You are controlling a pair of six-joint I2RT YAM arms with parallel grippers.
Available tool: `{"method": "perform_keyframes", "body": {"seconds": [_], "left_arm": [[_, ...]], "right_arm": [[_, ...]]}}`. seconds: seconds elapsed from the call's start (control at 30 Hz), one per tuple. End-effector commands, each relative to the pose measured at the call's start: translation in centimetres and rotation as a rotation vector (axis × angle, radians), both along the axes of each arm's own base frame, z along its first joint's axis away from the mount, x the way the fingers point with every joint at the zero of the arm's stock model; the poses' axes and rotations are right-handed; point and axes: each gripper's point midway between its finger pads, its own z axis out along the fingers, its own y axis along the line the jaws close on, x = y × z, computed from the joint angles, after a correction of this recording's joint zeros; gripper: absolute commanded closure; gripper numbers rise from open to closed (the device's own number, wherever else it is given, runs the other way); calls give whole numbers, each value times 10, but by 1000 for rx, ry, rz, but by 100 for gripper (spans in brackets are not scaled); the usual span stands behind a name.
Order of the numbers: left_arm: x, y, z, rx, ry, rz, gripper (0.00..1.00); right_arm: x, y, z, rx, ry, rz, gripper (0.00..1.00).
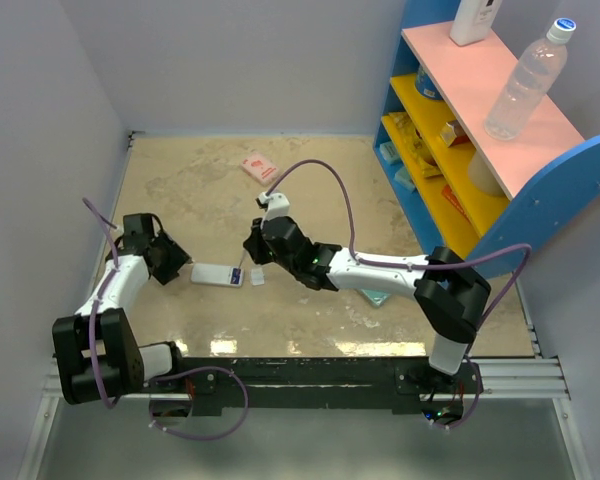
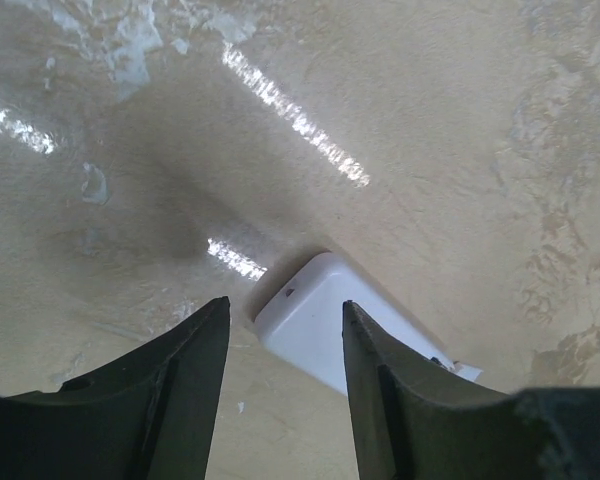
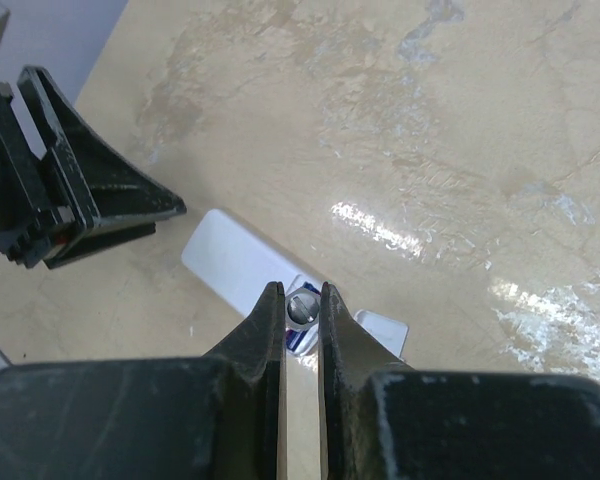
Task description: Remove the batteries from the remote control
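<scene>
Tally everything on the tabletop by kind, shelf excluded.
remote control: 1
battery: 1
small white piece: 1
pink packet: 1
teal box: 1
Total: 5

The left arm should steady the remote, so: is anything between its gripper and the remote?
Nothing visible. The left gripper is open, and the remote's white end lies right at its fingertips. The right gripper is at the other end, pinching a thin rod-like tool.
</scene>
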Motion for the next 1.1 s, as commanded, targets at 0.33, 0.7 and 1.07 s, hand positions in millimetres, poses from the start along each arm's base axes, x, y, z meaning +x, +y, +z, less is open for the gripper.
{"method": "perform_keyframes", "body": {"seconds": [0.33,0.7,1.07], "left_arm": [[-10,-4,-17,-65,49,45,50],[-24,-11,-18,-104,66,77,53],[-31,-10,-18,-99,51,99,55]], "right_arm": [[16,15,24,27,-78,-64,100],[10,15,14,-29,-83,-60,100],[7,15,20,-60,-110,-59,100]]}}
